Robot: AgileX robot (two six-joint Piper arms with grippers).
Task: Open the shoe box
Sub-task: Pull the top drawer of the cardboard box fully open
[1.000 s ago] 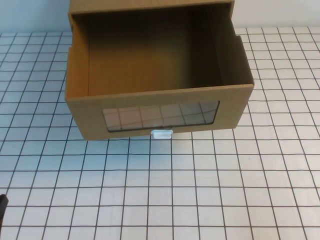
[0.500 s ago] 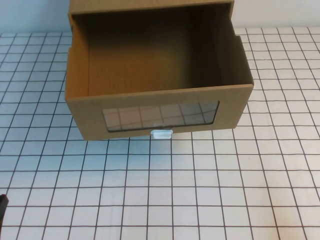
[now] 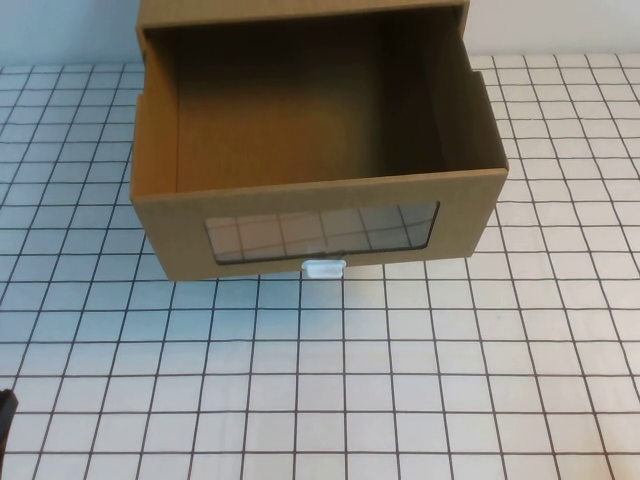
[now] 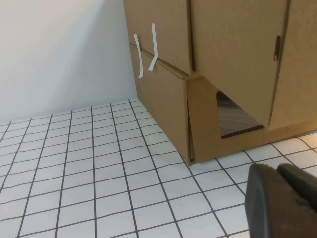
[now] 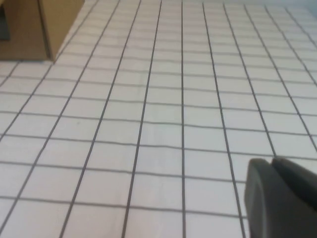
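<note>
Box [image 3: 300,8] with its drawer [image 3: 180,240] drawn out blocks the far half of the table [image 3: 400,380]; the near half and the drawer's inside lie open to passage.

The right gripper [image 5: 273,161] hangs above the table [image 5: 163,114], its two dark fingers [image 5: 260,193] pressed together with only a thin seam between them and nothing held. The table is white, ruled with a grid of thin dark lines that run away from the camera. Well apart from the gripper, across several rows of squares, a brown cardboard box [image 5: 59,20] stands on the table. Only one lower corner shows, with a vertical edge between two faces. A dark patch [image 5: 4,25] on one face is cut off by the frame.
</note>
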